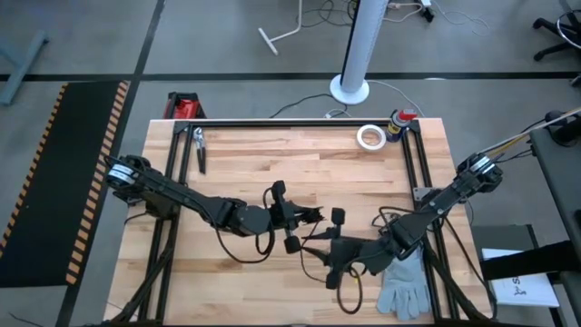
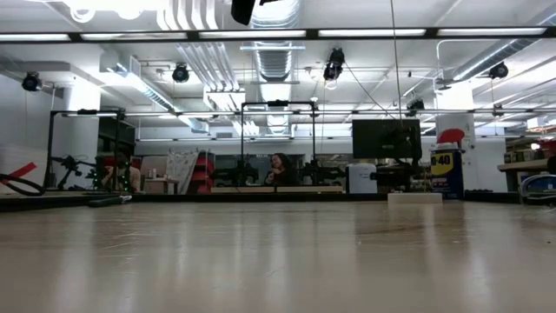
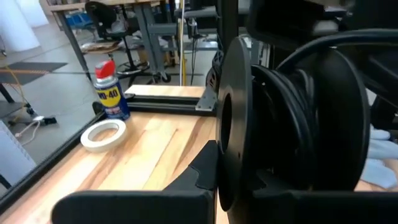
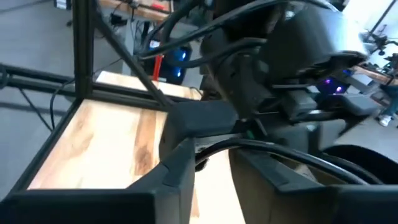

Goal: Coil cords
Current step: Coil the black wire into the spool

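Black cord (image 1: 338, 257) trails in loose loops over the wooden table (image 1: 254, 168), between the two grippers near its middle. The left gripper (image 1: 304, 224) and right gripper (image 1: 338, 257) nearly meet there; whether either is clenched, I cannot tell. A grey glove (image 1: 404, 283) lies beside the right arm.

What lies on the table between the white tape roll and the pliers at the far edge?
Nothing: in the high view the stretch of wood between the tape roll and the pliers is bare.
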You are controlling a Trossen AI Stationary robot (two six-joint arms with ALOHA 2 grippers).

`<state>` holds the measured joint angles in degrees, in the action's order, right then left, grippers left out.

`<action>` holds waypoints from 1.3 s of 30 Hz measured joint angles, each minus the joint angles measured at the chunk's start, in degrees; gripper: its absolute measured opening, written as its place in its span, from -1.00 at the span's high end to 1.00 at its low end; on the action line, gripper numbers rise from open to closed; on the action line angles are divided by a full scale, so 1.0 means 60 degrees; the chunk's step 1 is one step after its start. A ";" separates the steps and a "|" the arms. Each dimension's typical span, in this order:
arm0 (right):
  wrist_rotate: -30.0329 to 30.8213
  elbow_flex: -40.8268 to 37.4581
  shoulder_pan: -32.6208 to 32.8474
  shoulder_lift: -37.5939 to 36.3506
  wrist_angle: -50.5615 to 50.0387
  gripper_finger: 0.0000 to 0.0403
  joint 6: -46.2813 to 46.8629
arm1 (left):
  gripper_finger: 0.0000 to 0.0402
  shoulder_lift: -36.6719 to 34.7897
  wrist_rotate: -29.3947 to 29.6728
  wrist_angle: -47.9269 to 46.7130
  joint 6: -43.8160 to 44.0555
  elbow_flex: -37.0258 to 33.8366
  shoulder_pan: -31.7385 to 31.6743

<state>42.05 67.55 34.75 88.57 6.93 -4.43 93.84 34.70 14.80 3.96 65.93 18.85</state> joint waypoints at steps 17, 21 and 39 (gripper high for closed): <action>-0.2645 0.3008 -0.1060 0.0277 -0.5578 0.51 0.1620 | 1.00 0.0100 -0.0240 0.0032 0.0220 0.0000 -0.0065; -0.3486 0.3336 -0.1442 0.0405 -0.6543 0.55 0.1762 | 1.00 0.0284 -0.0417 0.0058 0.0107 -0.0004 -0.0079; -0.0428 0.3373 -0.0665 0.0438 -0.7371 0.72 0.2784 | 1.00 0.0284 -0.0147 0.1789 -0.0239 -0.0011 -0.0085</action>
<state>39.48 87.79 30.76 91.20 -37.30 12.28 95.55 33.82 25.54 2.52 65.87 18.34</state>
